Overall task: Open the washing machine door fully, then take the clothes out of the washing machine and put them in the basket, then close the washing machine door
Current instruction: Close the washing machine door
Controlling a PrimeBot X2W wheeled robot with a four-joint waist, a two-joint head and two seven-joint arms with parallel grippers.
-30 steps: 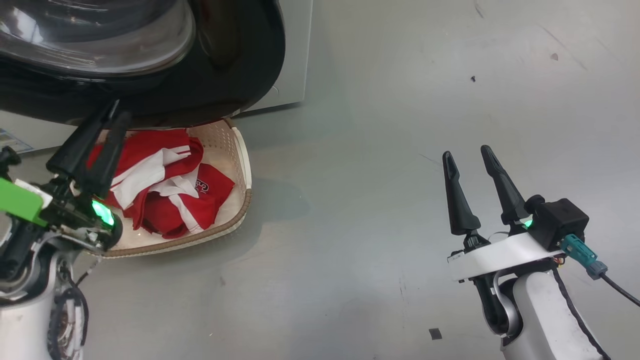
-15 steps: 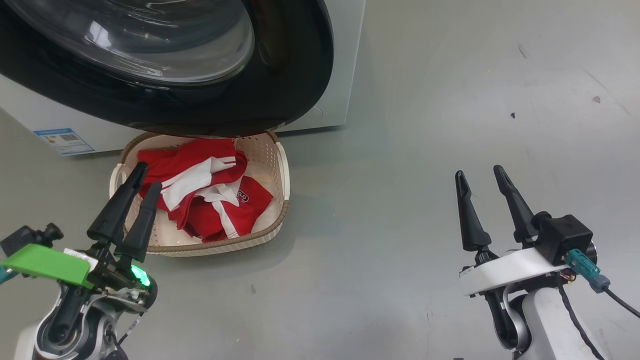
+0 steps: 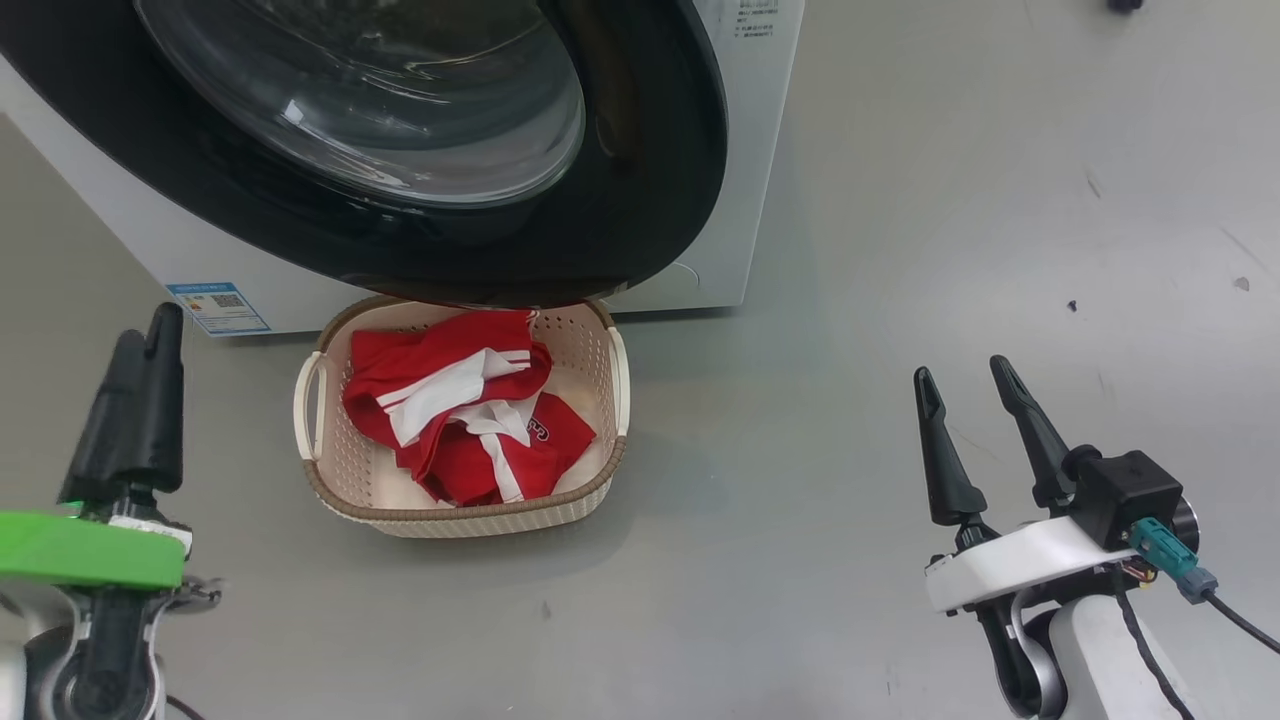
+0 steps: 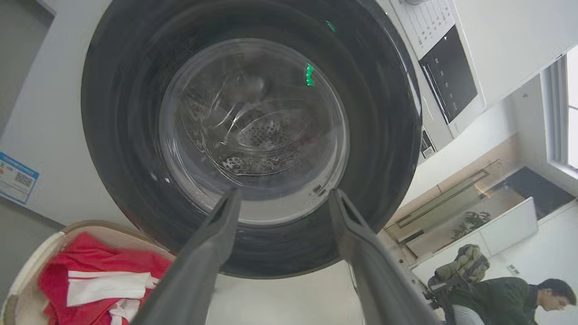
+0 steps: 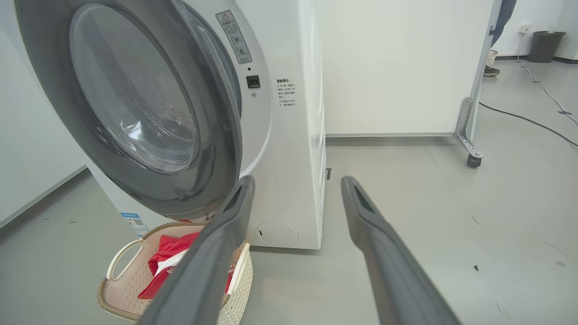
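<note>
The clothes (image 3: 460, 420), red with white stripes, lie heaped in the cream basket (image 3: 465, 515) on the floor in front of the washing machine (image 3: 740, 150). The washing machine door (image 3: 640, 180) stands swung out from the machine front, its black rim hanging over the basket's far end. My left gripper (image 3: 150, 328) is open and empty, left of the basket and apart from it. The left wrist view looks up between its fingers (image 4: 212, 243) at the door's glass (image 4: 253, 131), with the clothes (image 4: 90, 280) at the lower left. My right gripper (image 3: 961, 370) stands open and empty over bare floor, far right.
A blue label (image 3: 218, 305) marks the machine's lower front. In the right wrist view a wheeled partition leg (image 5: 469, 135), a floor cable (image 5: 533, 119) and a black bin (image 5: 544, 45) lie beyond the machine. A seated person (image 4: 496, 302) shows in the left wrist view.
The head camera has risen, so the whole picture has shifted. My left gripper has drawn back from over the basket to its left and spread its fingers. The clothes stay in the basket.
</note>
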